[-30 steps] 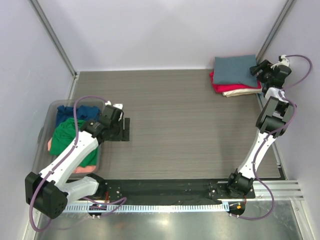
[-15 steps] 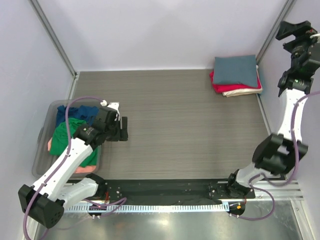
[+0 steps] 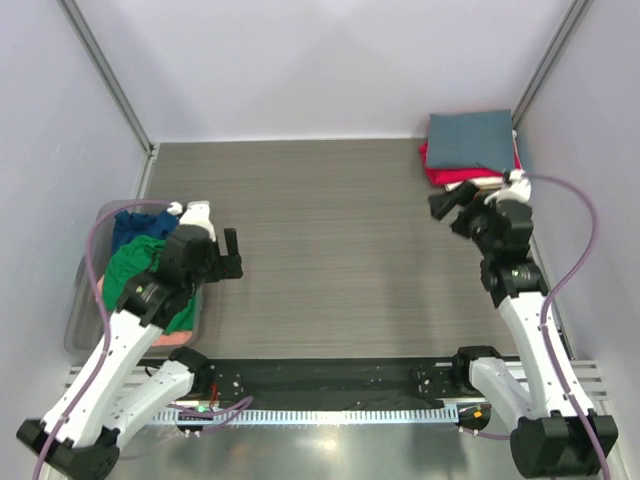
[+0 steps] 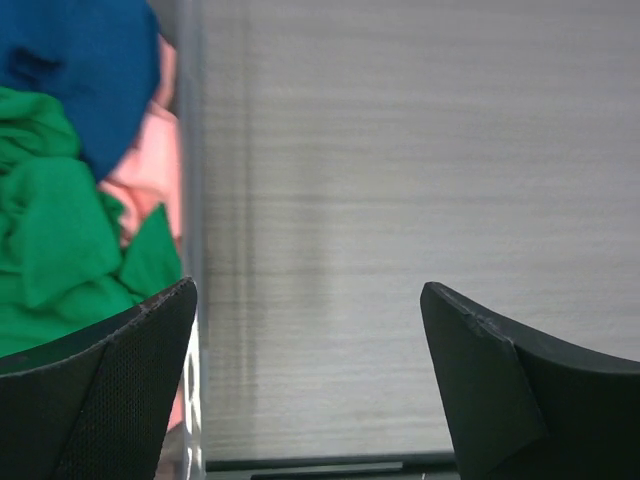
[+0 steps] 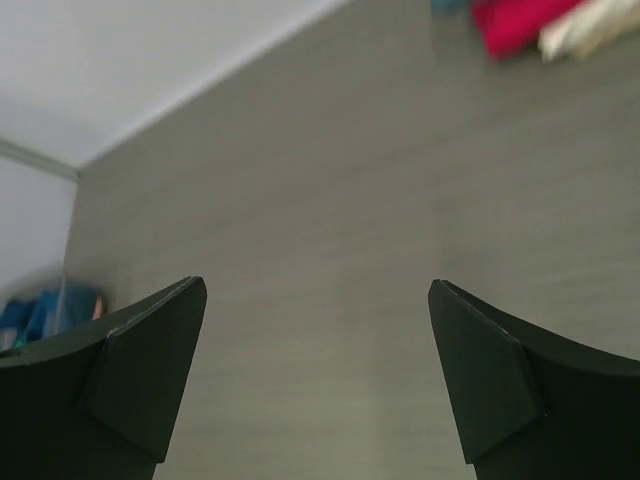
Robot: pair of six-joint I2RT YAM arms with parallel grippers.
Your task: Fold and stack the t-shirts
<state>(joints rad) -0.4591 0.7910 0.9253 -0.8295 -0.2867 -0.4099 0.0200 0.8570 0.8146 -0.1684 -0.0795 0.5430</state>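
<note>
- Left claw (image 4: 307, 288): fingers spread wide, nothing between them. It hovers over the desk (image 3: 340, 220), just beside the right wall of the clear bin (image 3: 75, 320).
- Right claw (image 5: 317, 284): also spread and empty. It hangs above bare desk, near the folded stack in the far right corner, and is not touching it.
- Stack: the grey-blue shirt (image 3: 470, 140) lies on top, the red shirt (image 3: 445, 172) under it, and the cream shirt (image 3: 482, 183) shows at the near edge.
- Three shirts are unfolded in the bin: the navy shirt (image 3: 135, 222) at the far end, the green shirt (image 3: 140, 272) bunched in the middle, and the salmon-pink shirt (image 3: 172, 338) mostly buried beneath.
- Handling, as a judgement: the cloth is light, limp and non-fragile. It will sag and drag its neighbours if pulled from below.
- The green shirt sits highest, so it is the likely next pick. Pinch a raised fold on its upper surface and lift straight up to clear the bin wall.
- Collar and hems are not distinguishable in the heap, so a seam grasp must wait until the shirt is spread on the desk.
</note>
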